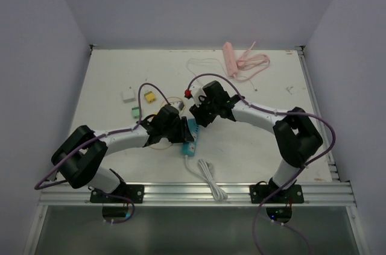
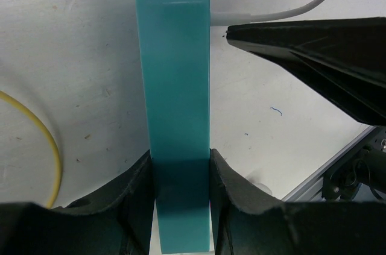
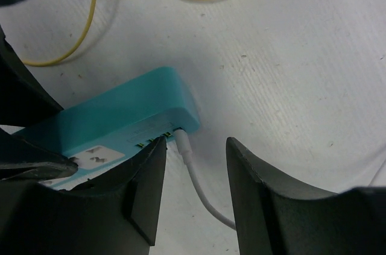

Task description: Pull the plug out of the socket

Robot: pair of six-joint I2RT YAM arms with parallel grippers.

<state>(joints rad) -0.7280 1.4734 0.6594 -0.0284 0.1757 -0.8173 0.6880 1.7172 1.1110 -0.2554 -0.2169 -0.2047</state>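
A teal power strip point(image 1: 190, 137) lies near the table's front middle. My left gripper point(image 2: 180, 176) is shut on the strip point(image 2: 175, 98), one finger on each long side. A white plug point(image 3: 183, 141) with a white cable point(image 3: 205, 198) sits in a port at the strip's point(image 3: 126, 113) end. My right gripper point(image 3: 194, 164) is open, its fingers on either side of the plug and cable, not touching them. In the top view my right gripper point(image 1: 198, 116) hovers over the strip's far end, next to my left gripper point(image 1: 179, 131).
A yellow cable point(image 3: 90, 20) loops on the table behind the strip. The strip's own white cord point(image 1: 208, 176) runs to the front rail. A pink power strip point(image 1: 230, 57) with its cord lies at the back. Small adapters point(image 1: 128, 94) lie at the left.
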